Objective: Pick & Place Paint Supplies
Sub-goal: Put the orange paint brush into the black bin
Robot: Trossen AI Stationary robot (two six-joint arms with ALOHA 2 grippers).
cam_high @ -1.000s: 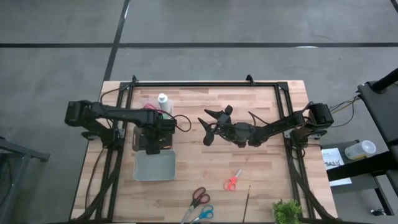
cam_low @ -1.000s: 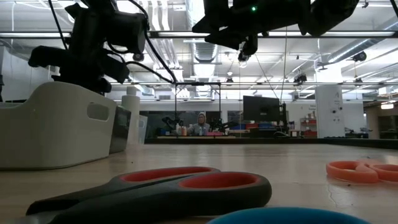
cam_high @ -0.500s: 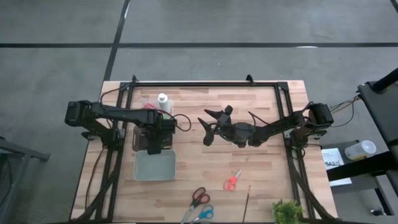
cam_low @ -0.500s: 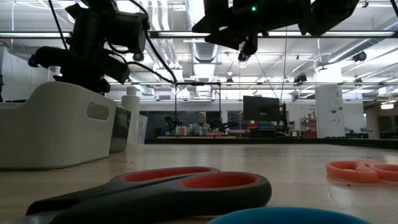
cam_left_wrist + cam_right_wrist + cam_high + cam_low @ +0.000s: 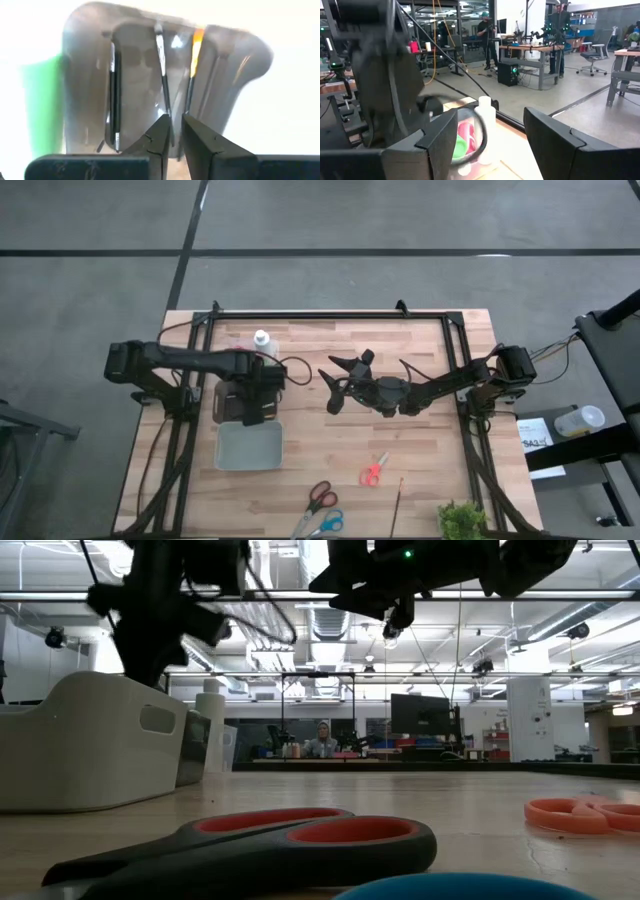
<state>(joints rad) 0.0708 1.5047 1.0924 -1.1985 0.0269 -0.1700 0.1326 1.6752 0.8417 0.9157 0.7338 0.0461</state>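
My left gripper hangs fingers-down over a grey tray holding three brushes, and its fingers are nearly shut with nothing between them. The white bottle stands behind the tray, with the red bottle and the green bottle next to it. A white bin sits on the near side of the tray. My right gripper waits open at mid-table, raised. My left gripper holds nothing and hangs above the brushes, pointing down. The middle brush runs away over the tray; I cannot tell whether its far end rests there.
Near the front edge lie red-handled scissors, blue-handled scissors, small orange scissors, a loose brush and a green plant. Metal frame rails run along the table's left, right and far sides. A person sits far off in the room.
My left gripper has risen above the tray and bin and shifted slightly toward the far edge. My right arm has kept still.
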